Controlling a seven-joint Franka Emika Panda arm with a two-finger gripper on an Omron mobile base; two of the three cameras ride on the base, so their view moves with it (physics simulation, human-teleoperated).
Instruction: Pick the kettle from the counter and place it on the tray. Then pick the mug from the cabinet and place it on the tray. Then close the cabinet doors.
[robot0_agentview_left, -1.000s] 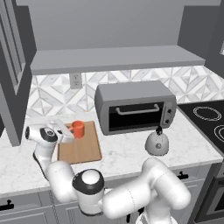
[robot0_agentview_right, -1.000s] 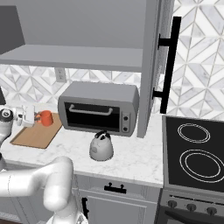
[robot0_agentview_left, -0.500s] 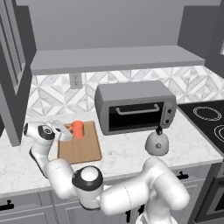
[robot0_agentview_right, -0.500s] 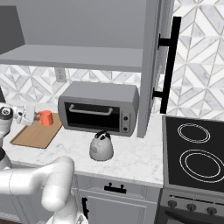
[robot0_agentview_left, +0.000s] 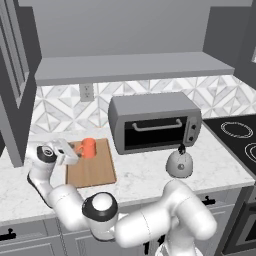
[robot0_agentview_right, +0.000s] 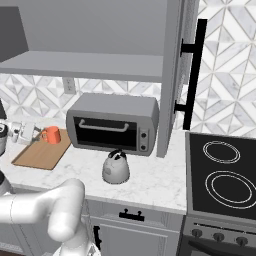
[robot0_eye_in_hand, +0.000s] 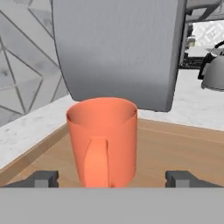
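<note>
Since the earlier frames the open fingers have closed in on the mug (robot0_eye_in_hand: 104, 141), which still stands free and upright on the tray (robot0_agentview_left: 95, 170) near its back edge, handle turned toward the gripper (robot0_eye_in_hand: 110, 178). In the hand view the two dark fingertips (robot0_eye_in_hand: 43, 178) sit wide on either side of the mug's base with clear wood between each tip and the orange wall — the claw is fully spread and has hold of nothing. In the left base view the gripper (robot0_agentview_left: 70, 152) hangs just beside the mug at the tray's left rear corner. The kettle (robot0_agentview_left: 179, 163) is not on the tray; it sits on the counter (robot0_agentview_left: 145, 177) in front of the toaster oven (robot0_agentview_left: 155, 121), well apart from the board, so that step looks undone. The kettle should handle as a rigid, fairly heavy metal piece with a smooth domed body that narrow fingers would likely slip off; the black top handle is the sensible place to take it, pinched across from above so it hangs level. The mug is light and stiff, probably brittle, and is still to be taken. One cabinet door (robot0_agentview_right: 175, 75) stands open beside the stove (robot0_agentview_right: 222, 172).
</note>
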